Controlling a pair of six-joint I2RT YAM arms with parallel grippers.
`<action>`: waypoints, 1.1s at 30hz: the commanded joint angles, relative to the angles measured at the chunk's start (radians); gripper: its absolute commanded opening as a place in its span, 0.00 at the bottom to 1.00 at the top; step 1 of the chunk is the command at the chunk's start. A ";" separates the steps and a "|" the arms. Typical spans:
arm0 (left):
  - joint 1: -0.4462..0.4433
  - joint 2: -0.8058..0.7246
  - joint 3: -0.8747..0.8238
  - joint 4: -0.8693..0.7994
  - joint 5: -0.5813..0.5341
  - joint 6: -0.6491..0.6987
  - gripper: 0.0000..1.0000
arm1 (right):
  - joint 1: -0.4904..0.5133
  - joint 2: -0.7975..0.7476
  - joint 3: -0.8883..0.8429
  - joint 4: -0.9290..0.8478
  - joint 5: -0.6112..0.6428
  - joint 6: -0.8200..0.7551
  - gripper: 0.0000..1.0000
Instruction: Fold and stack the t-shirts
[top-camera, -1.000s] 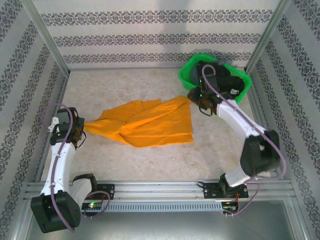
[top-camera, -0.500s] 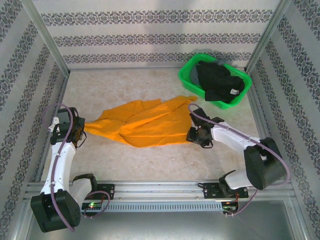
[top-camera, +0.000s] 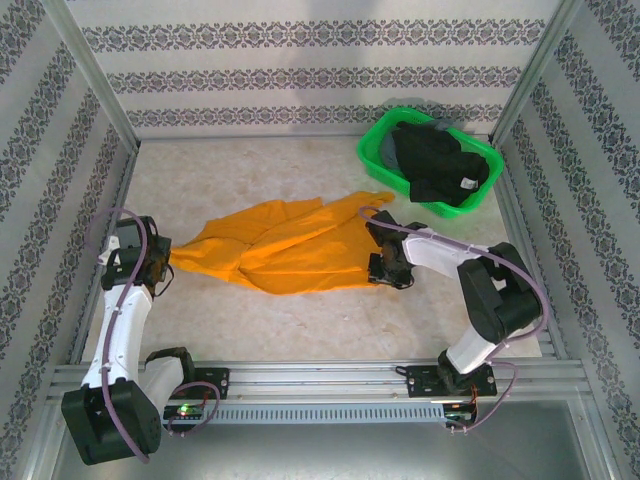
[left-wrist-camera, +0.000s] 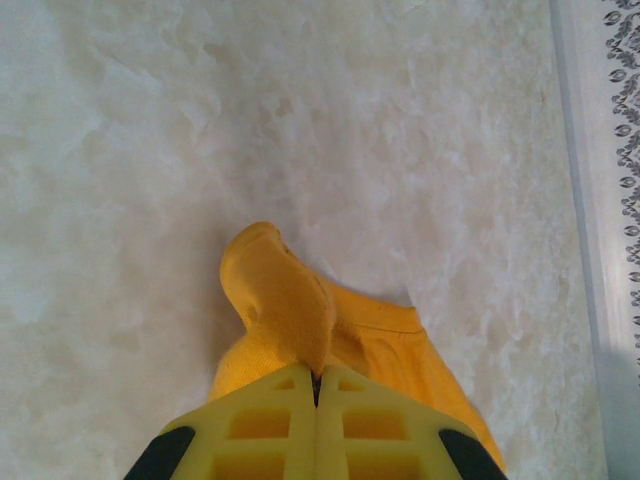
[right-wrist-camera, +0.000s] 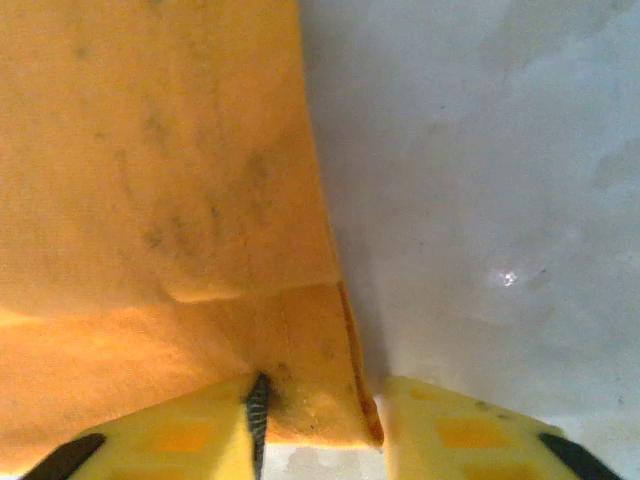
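An orange t-shirt (top-camera: 290, 250) lies crumpled and stretched out across the middle of the table. My left gripper (top-camera: 165, 262) is shut on its left end; a bunch of orange cloth (left-wrist-camera: 285, 300) pokes out past the pinched yellow fingertips of that left gripper (left-wrist-camera: 316, 372). My right gripper (top-camera: 380, 268) sits low at the shirt's near right corner. In the right wrist view, the right gripper (right-wrist-camera: 320, 400) is open, its jaws apart with the hemmed corner of the orange cloth (right-wrist-camera: 150, 200) lying between them. Black t-shirts (top-camera: 435, 165) are heaped in the basket.
A green plastic basket (top-camera: 375, 150) stands at the back right, against the metal frame. Patterned walls close in the table on three sides. Bare marble-look tabletop (top-camera: 300, 320) lies in front of the shirt, and a metal rail (top-camera: 320, 378) runs along the near edge.
My right arm swung from the basket down to the orange shirt's near right corner, then shifted slightly left onto it, jaws narrowing. The left gripper has held still on the cloth.
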 joint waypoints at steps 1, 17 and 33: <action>0.012 -0.002 -0.013 0.038 0.005 -0.002 0.00 | 0.008 0.048 0.033 0.047 -0.006 -0.024 0.25; -0.024 0.049 -0.045 0.138 0.090 -0.027 0.00 | -0.105 0.328 0.677 0.041 0.018 -0.269 0.00; -0.084 0.092 -0.035 0.270 0.227 0.005 0.00 | -0.341 0.595 0.975 0.224 0.087 -0.143 0.00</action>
